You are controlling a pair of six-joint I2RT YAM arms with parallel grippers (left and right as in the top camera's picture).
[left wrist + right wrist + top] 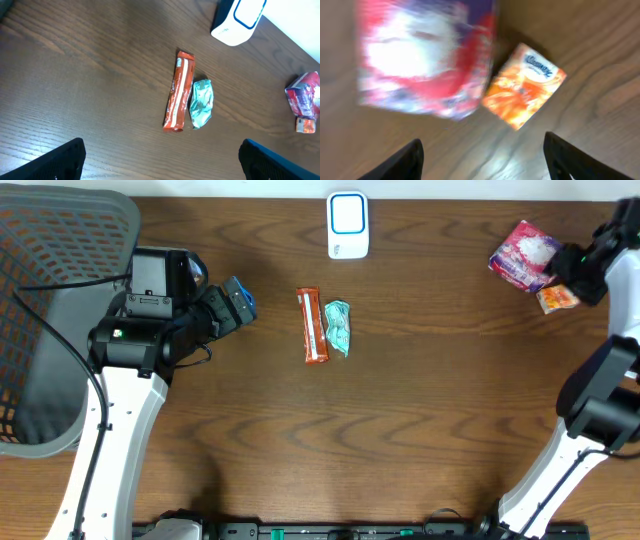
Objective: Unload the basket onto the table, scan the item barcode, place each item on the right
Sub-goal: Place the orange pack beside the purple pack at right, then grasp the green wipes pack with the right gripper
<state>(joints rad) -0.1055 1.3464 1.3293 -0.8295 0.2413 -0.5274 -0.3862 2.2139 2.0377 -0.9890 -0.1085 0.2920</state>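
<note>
On the counter (pixel 430 410), far edge, middle: white barcode scanner (pixel 348 225) with a blue-outlined face; set apart from everything else.
Counter middle: orange snack bar (pixel 313 326), flat on the wood, one end pointing toward the scanner.
Beside the bar: crumpled teal packet (pixel 338 328), close along the bar's right side; touching or a hair apart, cannot tell which.
Far-right corner: pink-and-purple packet (pixel 523 253), flat on the wood; print blurred in the right wrist view.
Next to it: orange Kleenex tissue pack (pixel 557 299), small, one corner tight against the pink-and-purple packet's edge.
Right arm (pixel 600 380): reaching from the near edge up to the far-right corner.
Right jaws: apart, clamped on nothing; poised over the pink-and-purple packet and the tissue pack, both lying loose on the wood.
Left arm (pixel 130 345): at the counter's left side.
Left jaws: spread wide, empty; over bare wood, aimed at the snack bar and teal packet, well apart from both.
Left of the counter: grey plastic basket, close behind the left arm.
Barcodes: too small or too blurred to make out on any item.
</note>
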